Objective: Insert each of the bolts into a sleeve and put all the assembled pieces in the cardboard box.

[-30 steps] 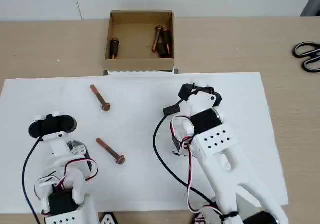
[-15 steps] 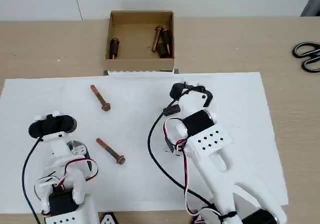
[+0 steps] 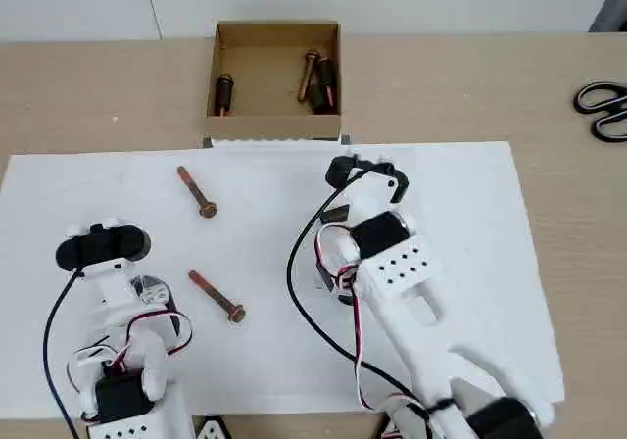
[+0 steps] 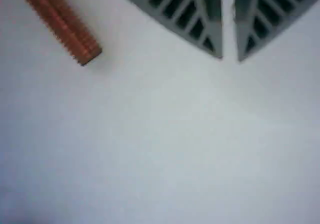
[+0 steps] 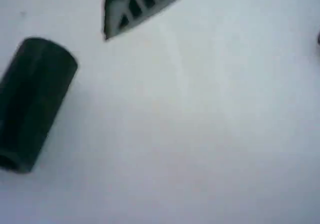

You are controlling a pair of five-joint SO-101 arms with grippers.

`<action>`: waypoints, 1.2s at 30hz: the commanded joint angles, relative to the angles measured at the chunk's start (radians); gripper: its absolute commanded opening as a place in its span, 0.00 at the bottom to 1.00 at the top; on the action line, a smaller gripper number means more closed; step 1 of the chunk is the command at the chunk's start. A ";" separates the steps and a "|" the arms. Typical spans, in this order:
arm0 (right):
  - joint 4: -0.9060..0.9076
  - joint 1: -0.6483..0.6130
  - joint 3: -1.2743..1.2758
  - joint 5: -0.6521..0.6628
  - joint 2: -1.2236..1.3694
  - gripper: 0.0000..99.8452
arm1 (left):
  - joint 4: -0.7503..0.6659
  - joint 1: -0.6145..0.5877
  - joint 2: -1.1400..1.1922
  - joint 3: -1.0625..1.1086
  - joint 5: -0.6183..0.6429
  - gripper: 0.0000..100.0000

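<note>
Left jaws: almost together, with only a thin slit between the tips and nothing held. They hang over the white sheet [image 4: 160,159], near the threaded end of the near bolt [image 4: 62,24].
Right jaws: apart, nothing between them. One tip is just beside the black sleeve [image 5: 35,104], not touching it.
Black sleeve: lying on its side on the sheet.
Far bolt [image 3: 197,192]: loose on the sheet, nearer the box.
Cardboard box [image 3: 277,125]: on the surface at the sheet's far edge, holding assembled pieces [image 3: 224,93].
</note>
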 commanded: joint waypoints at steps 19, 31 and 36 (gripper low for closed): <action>-0.142 0.010 -0.035 -0.003 0.196 0.15 | -0.018 -0.006 -0.011 -0.001 0.002 0.01; -0.188 0.044 -0.037 -0.003 0.325 0.06 | -0.023 -0.031 -0.011 0.001 0.023 0.01; -0.217 0.099 -0.037 0.020 0.363 0.01 | -0.023 -0.032 -0.011 0.001 0.023 0.01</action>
